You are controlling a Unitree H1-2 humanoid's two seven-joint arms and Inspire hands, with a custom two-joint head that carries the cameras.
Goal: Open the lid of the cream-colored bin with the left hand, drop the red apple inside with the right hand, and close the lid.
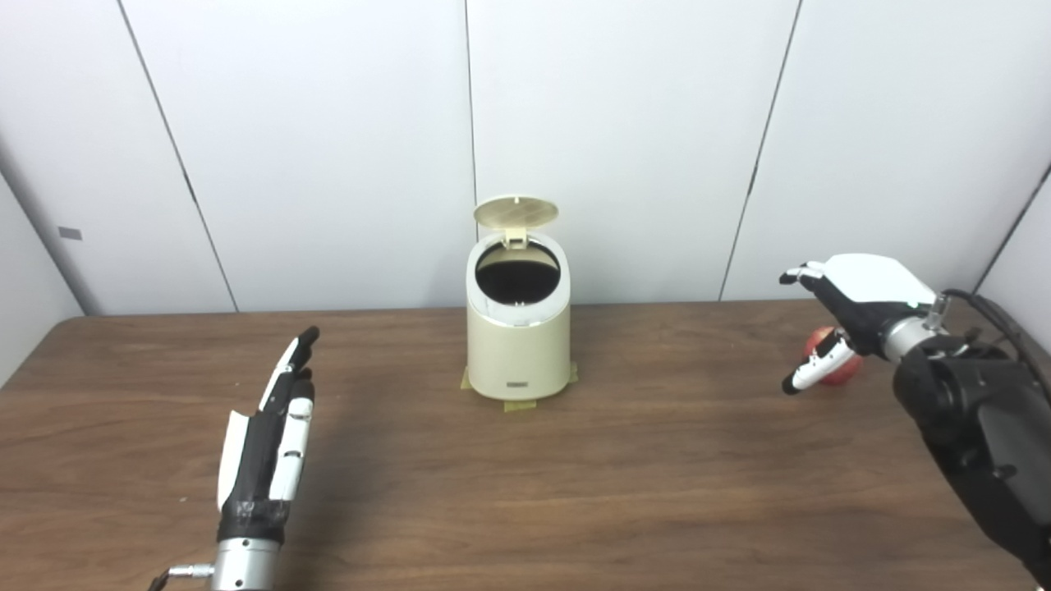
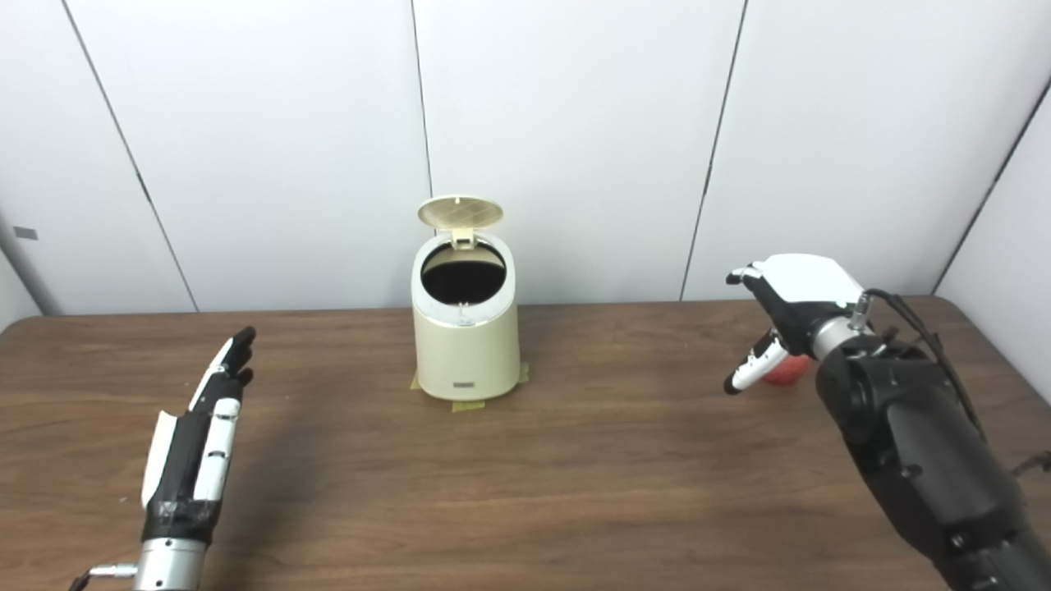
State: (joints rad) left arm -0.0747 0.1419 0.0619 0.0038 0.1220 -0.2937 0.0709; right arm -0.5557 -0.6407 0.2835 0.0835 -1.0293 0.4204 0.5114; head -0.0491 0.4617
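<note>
Left hand [image 1: 267, 447]: nearest the camera, at 8 o'clock above the wooden table [image 1: 575, 492], fingers straight and close together, holding nothing; it seems to wait.
Cream-colored bin [image 1: 518, 345]: at the centre, on yellow tape that probably keeps it in place.
Lid [image 1: 516, 212]: already up at 12 o'clock, so the mouth is free.
Right hand [image 1: 846, 316]: at 3 o'clock, fingers spread above the red apple [image 1: 846, 371], not yet closed.
Red apple: on the table, half hidden behind this hand, well apart from the bin.
</note>
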